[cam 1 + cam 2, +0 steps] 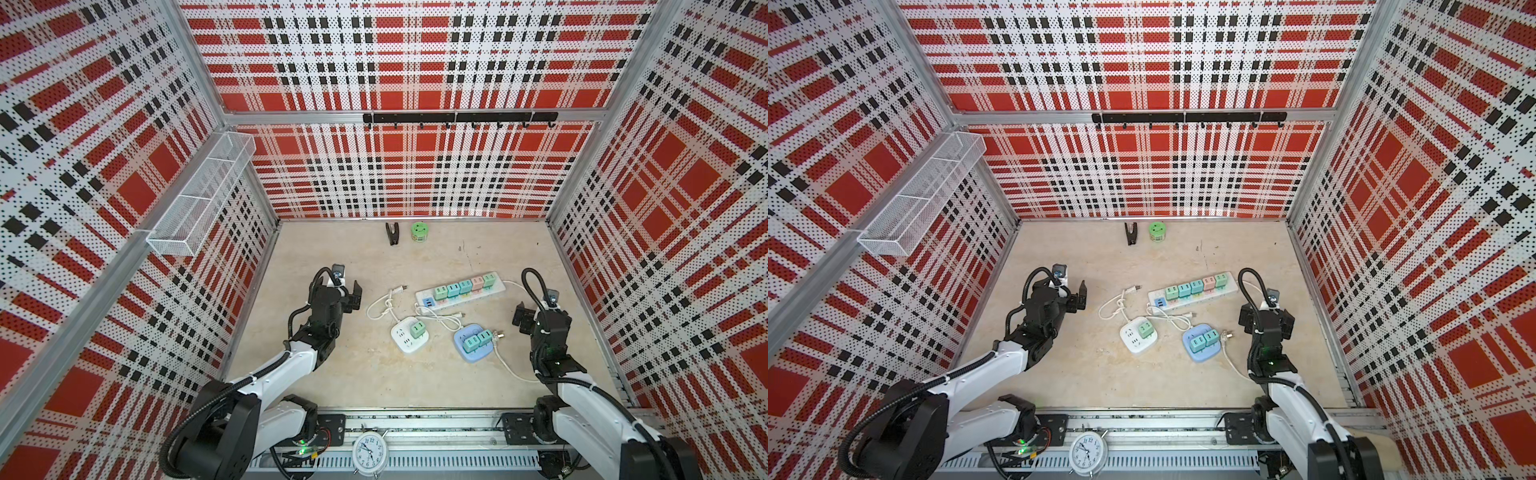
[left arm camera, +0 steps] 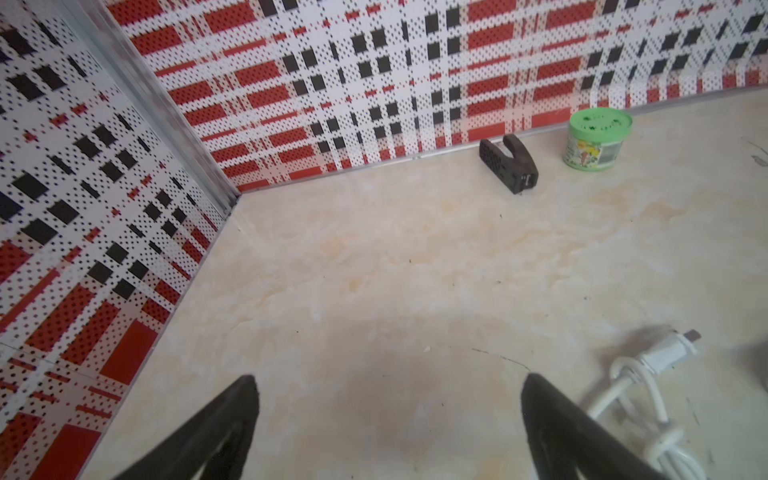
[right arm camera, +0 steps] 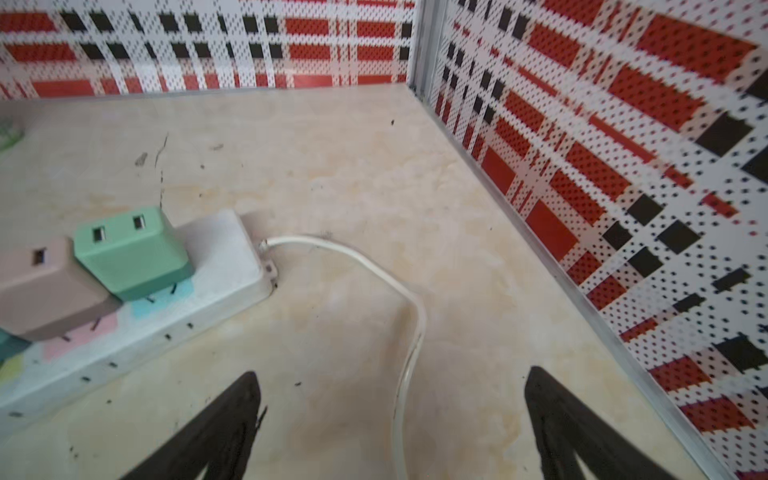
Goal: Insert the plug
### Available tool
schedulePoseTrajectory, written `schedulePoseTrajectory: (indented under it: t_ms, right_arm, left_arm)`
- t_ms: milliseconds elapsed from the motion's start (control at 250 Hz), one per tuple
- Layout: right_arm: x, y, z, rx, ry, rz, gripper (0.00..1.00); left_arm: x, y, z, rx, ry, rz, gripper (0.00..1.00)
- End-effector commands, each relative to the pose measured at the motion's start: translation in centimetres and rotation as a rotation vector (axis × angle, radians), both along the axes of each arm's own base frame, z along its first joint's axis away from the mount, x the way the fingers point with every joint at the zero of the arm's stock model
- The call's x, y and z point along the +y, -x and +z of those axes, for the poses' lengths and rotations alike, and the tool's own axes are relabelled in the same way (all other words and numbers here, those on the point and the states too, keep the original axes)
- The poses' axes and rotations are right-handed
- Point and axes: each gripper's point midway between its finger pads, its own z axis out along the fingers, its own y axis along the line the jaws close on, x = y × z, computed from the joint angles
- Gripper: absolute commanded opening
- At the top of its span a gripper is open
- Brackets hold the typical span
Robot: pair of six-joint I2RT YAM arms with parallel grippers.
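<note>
A loose white plug [image 1: 400, 288] on a knotted white cord lies on the table and shows in both top views [image 1: 1133, 288]. My left gripper [image 1: 348, 293] hovers open just left of it. In the left wrist view the plug [image 2: 669, 353] sits beside the empty open gripper [image 2: 388, 380]. A long white power strip [image 1: 461, 298] carries several coloured adapters. My right gripper [image 3: 390, 382] is open and empty, right of the strip's end [image 3: 224, 257]. The strip's cable [image 3: 409, 328] runs along the table under the open jaws.
A white cube socket [image 1: 402, 336] and a blue socket [image 1: 463, 351] with green adapters lie in front of the strip. A black clip [image 1: 392, 234] and green jar [image 1: 419, 231] stand by the back wall. An alarm clock [image 1: 370, 453] is at the front rail, a wire basket [image 1: 199, 195] on the left wall.
</note>
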Motion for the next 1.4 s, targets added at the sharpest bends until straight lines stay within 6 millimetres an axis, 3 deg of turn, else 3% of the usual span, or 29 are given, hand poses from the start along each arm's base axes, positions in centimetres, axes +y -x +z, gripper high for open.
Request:
schedulePoseTrajectory:
  t_ms: [0,220,280,308,360,420,480,548,692,728,848,1097,1197,1397]
  right_arm:
    - [1.1,-3.0,3.8,-0.158,0.025,0.072,1.0]
    - [1.3,-4.2,4.1,-0.212,0.064,0.088,1.0]
    - [1.4,-4.4,4.3,-0.232,0.07,0.093,1.0]
    - [1.5,-4.6,4.3,-0.237,0.072,0.1,1.0]
    - [1.8,-5.0,4.2,-0.238,0.071,0.112,1.0]
    - [2.0,-5.7,4.3,-0.249,0.075,0.123,1.0]
    - [2.2,-6.2,4.5,-0.271,0.083,0.132,1.0]
    - [2.1,-6.5,4.5,-0.285,0.077,0.124,1.0]
    - [2.1,-7.5,2.0,-0.311,0.018,0.148,1.0]
    - [1.9,-7.6,2.2,-0.346,0.034,0.14,1.0]
    - [0.6,-8.1,1.3,-0.254,0.003,0.054,1.0]
    - [1.5,-10.4,0.4,-0.14,0.014,0.097,1.0]
    - [1.5,-9.7,0.8,-0.192,0.022,0.105,1.0]
    - [1.2,-10.1,0.6,-0.164,0.023,0.084,1.0]
  left_arm:
    - [3.4,-0.1,-1.6,-0.046,0.025,0.108,0.99]
    - [2.4,-2.9,-1.3,-0.091,0.025,0.039,0.99]
    - [1.7,-3.2,-2.9,-0.061,-0.009,-0.007,0.99]
    - [1.9,-3.6,-2.2,-0.122,0.0,0.009,0.99]
    - [3.6,-2.9,-2.2,-0.169,0.031,0.098,0.99]
    - [4.9,-2.3,-3.6,-0.153,0.091,0.112,0.99]
    - [4.5,-2.6,-2.9,-0.212,0.092,0.076,0.99]
    - [4.4,-2.7,-3.5,-0.157,0.073,0.087,0.99]
    - [3.8,-3.9,-3.5,-0.124,0.054,0.078,0.99]
    - [3.8,-4.0,-3.6,-0.118,0.055,0.079,0.99]
    - [4.3,-4.3,-3.8,-0.106,0.067,0.092,0.99]
    - [4.6,-4.4,-3.8,-0.098,0.076,0.11,0.99]
    - [4.7,-4.4,-3.8,-0.099,0.075,0.111,0.99]
    - [4.7,-4.4,-3.8,-0.098,0.076,0.111,1.0]
